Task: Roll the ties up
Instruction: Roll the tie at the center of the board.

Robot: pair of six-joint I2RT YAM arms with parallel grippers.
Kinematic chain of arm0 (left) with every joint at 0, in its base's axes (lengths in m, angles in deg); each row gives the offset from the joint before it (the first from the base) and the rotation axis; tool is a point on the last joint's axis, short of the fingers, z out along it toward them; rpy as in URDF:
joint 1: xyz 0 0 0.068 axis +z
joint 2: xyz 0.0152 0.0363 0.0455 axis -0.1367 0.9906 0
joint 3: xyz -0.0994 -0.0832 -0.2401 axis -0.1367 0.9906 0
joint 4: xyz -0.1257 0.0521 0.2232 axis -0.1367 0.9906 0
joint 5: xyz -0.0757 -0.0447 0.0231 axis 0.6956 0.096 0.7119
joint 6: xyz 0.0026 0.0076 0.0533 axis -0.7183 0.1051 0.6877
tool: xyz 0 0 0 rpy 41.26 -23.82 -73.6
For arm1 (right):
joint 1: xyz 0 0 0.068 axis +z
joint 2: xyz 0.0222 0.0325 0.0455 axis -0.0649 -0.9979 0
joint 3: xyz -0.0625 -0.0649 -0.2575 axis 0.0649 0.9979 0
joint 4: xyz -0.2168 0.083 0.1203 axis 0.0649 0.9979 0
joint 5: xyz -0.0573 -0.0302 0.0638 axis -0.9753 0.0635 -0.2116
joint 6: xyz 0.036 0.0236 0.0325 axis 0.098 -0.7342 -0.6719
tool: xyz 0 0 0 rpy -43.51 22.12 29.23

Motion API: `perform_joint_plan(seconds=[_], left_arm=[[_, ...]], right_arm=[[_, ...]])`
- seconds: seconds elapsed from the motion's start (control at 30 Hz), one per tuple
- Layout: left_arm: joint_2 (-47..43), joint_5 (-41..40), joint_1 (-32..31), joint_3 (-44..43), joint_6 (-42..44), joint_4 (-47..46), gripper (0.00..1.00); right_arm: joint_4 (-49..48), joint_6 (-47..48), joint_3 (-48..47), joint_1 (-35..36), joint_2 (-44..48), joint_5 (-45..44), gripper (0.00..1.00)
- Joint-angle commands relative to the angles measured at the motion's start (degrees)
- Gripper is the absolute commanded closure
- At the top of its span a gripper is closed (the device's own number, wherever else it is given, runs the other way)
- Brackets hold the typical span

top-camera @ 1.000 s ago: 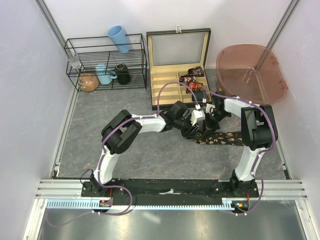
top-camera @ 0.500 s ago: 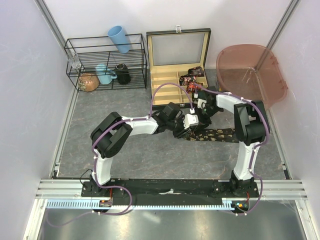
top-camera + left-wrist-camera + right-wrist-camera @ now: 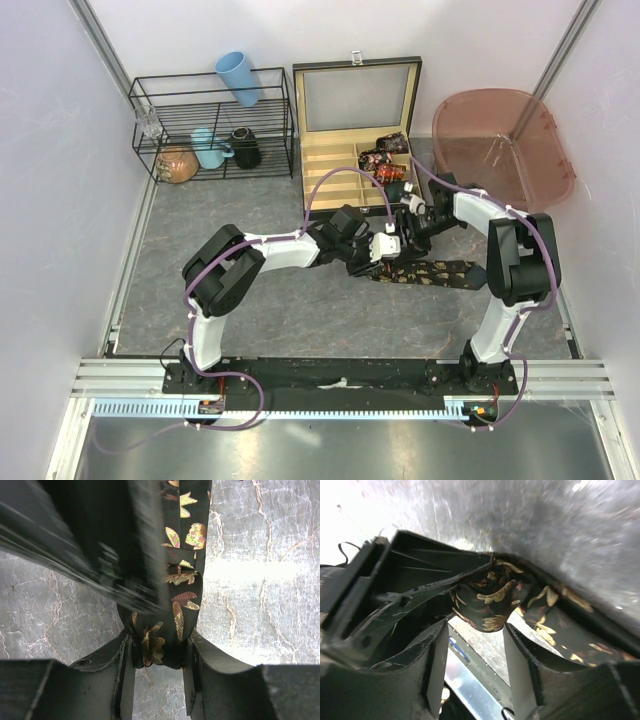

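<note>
Left wrist view: my left pincer [image 3: 159, 646] clamps the half-rolled tie [image 3: 186, 535]; my right pincer [image 3: 476, 636] is closing on the coil (next: grip the coil, keep rolling).

Grey marbled surface [image 3: 250, 320] underfoot, white walls around. Back left: black wire rack [image 3: 190, 78], pale blue cup [image 3: 238, 78] lying tilted on top. Inside rack: light blue mug [image 3: 208, 148], black mug [image 3: 246, 148] just beside it, brown round pot [image 3: 176, 163] at left end, clear glass piece [image 3: 148, 125] above. Back centre: wooden compartment box [image 3: 325, 175], lid [image 3: 357, 97] standing open. Back right: translucent brown tub [image 3: 500, 140].
</note>
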Motion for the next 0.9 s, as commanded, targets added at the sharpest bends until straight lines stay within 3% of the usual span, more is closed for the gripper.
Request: perform_joint_plan(seconds=[0.0, 0.13, 0.3, 0.37, 0.43, 0.53, 0.63, 0.7, 0.77, 0.87], left_arm=[[2.7, -2.0, -0.3, 0.4, 3.8, 7.7, 0.98], [2.9, -2.2, -0.4, 0.3, 4.0, 7.9, 0.98], [3.2, -1.9, -0.4, -0.1, 3.8, 7.9, 0.98], [3.2, -1.6, -0.3, -0.2, 3.7, 7.8, 0.95], [2.9, -0.8, -0.3, -0.1, 3.7, 7.8, 0.89], [1.9, 0.9, -0.2, -0.2, 3.2, 6.6, 0.65], [0.1, 3.4, 0.0, -0.1, 1.4, 4.4, 0.52], [-0.6, 4.6, -0.1, -0.5, 0.1, 2.4, 0.48], [-0.7, 6.1, -0.1, -1.8, -1.2, 1.3, 0.38], [0.1, 7.6, -0.2, -4.4, -2.5, 1.1, 0.36]], right_arm=[[-2.7, -0.4, 1.5, 2.0, -0.9, 3.0, 0.46], [-3.6, -0.3, 1.8, 3.3, -2.1, 0.4, 0.52], [-3.7, 0.7, 2.5, 3.4, -3.4, -4.5, 0.78], [-3.2, 0.8, 2.7, 3.3, -3.7, -7.5, 1.00], [-3.0, 1.0, 3.0, 3.0, -4.0, -9.6, 1.00], [-2.7, 0.6, 4.0, 1.8, -3.9, -14.1, 1.00], [-2.2, 0.6, 4.8, 0.5, -3.9, -17.1, 1.00], [-2.3, 0.6, 5.1, 0.0, -3.7, -19.2, 1.00], [-2.3, 0.4, 5.1, -0.4, -3.6, -20.8, 1.00], [-2.3, 0.4, 5.2, -0.8, -3.7, -23.7, 1.00]])
